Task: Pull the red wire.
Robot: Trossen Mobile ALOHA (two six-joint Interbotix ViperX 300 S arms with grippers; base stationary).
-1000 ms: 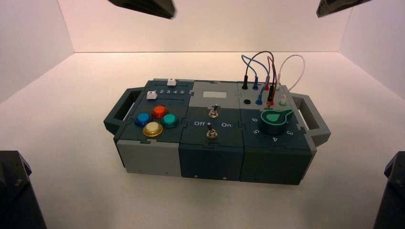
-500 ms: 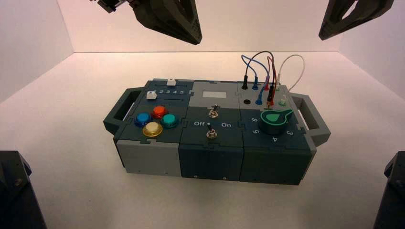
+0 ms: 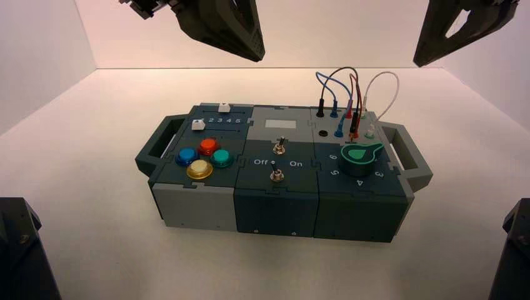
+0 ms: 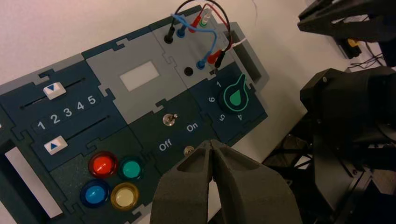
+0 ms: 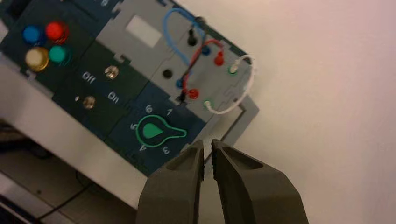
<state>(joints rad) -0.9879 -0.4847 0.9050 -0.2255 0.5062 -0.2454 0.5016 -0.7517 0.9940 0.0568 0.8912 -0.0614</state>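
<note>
The red wire [image 3: 358, 94] loops above the box's far right corner, among blue, black and white cables. Its two red plugs [image 3: 354, 130] stand in sockets on the grey panel behind the green knob [image 3: 359, 154]. In the right wrist view the red wire [image 5: 203, 45] arcs between its plugs [image 5: 193, 93]. It also shows in the left wrist view [image 4: 213, 58]. My right gripper [image 5: 208, 145] hangs high over the box's right end, empty, with only a hair's gap between the fingers. My left gripper [image 4: 212, 144] is shut and empty, high above the box's left half.
The box [image 3: 206, 203] has handles at both ends, with the right handle [image 3: 409, 156] beside the wire panel. Coloured buttons [image 3: 200, 169], two toggle switches [image 3: 277, 175] and two sliders [image 3: 199, 125] fill the rest of its top. White walls close off the back and sides.
Both grippers have come down into the top of the high view. The right one dropped a little more in the last half second. The wires have not moved.
</note>
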